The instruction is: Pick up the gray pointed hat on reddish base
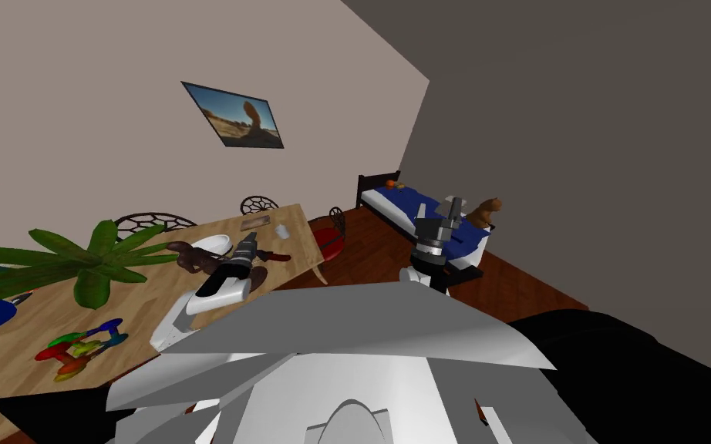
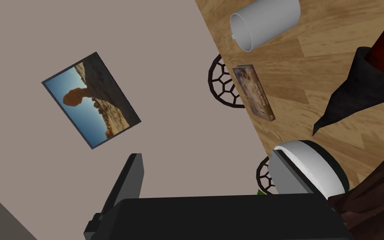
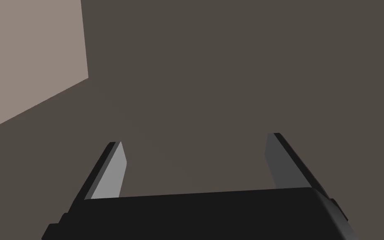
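Note:
The pointed hat (image 2: pixel 353 96) is dark grey with a dark red base and lies on the wooden table (image 2: pixel 312 46). Its tip points toward the table's edge. My left gripper (image 2: pixel 205 166) hovers open over the table's far edge, with nothing between its fingers. The hat lies off to the side, beyond the grey finger (image 2: pixel 289 177). In the head view the left gripper (image 1: pixel 250 245) is above the table, just beside the hat (image 1: pixel 275 257). My right gripper (image 1: pixel 443 208) is raised off to the right, away from the table, and stands open (image 3: pixel 195 141) and empty.
A white bowl (image 2: pixel 318 166) sits right behind the right finger, next to a brown object (image 2: pixel 374 187). A white cup (image 2: pixel 266 21) lies on its side near a book (image 2: pixel 255 91). A plant (image 1: pixel 76 262), a colourful toy (image 1: pixel 80 351), chairs (image 1: pixel 153 222) and a bed (image 1: pixel 423 220) surround the table.

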You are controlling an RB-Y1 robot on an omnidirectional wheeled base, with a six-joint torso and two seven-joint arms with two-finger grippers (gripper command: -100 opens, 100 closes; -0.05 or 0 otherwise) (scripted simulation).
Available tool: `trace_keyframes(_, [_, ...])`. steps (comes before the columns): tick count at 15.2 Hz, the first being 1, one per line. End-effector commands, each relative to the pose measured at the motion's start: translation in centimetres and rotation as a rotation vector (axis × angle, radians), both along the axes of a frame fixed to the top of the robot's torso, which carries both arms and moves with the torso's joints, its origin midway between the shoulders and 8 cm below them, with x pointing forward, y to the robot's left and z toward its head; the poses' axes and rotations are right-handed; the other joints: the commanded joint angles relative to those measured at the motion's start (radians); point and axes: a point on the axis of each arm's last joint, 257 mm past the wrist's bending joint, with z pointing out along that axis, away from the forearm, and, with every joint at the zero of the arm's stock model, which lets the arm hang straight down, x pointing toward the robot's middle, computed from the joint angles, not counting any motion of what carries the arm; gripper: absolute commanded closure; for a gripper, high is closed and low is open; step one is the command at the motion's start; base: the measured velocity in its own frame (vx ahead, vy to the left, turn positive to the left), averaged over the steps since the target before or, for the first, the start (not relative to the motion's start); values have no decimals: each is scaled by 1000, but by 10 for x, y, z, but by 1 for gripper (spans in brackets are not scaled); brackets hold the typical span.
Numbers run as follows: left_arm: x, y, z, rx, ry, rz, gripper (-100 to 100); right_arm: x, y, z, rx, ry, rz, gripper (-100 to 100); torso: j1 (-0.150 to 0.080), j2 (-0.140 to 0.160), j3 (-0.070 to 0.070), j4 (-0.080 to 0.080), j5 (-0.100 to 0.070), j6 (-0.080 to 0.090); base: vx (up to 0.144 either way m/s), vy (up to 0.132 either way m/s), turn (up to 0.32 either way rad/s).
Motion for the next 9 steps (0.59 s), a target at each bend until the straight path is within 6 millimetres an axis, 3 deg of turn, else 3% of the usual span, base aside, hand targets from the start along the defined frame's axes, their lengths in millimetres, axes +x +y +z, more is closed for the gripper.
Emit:
trace_keyframes(1, [-8,18,-16,-14,54,42,-100,0,0,0,0,0,0,0,0,0,0,0,0,0,12,-26,-196])
trace_keyframes(2, [-8,18,-16,-14,54,42,-100,0,0,0,0,0,0,0,0,0,0,0,0,0,10,-16,-78])
trace_keyframes(3, [-19,40,-30,-27,100,90,-100,0,0,0,0,0,0,0,0,0,0,0,0,0,16,-26,-182])
trace_keyframes(4, [-21,41,-33,-32,114,95,-100,0,0,0,0,0,0,0,0,0,0,0,0,0,19,-26,-194])
trace_keyframes(5, [-33,61,-44,-44,149,141,-100,0,0,0,0,0,0,0,0,0,0,0,0,0,20,-29,-277])
trace_keyframes(7, [-36,62,-50,-53,173,149,-100,0,0,0,0,0,0,0,0,-1,0,0,0,0,19,-19,-155])
trace_keyframes(8, [-52,82,-64,-72,219,200,-100,0,0,0,0,0,0,0,0,-1,0,0,0,0,24,-20,-189])
trace_keyframes(9, [-53,82,-66,-77,231,204,-100,0,0,0,0,0,0,0,0,-1,0,0,0,0,24,-20,-208])
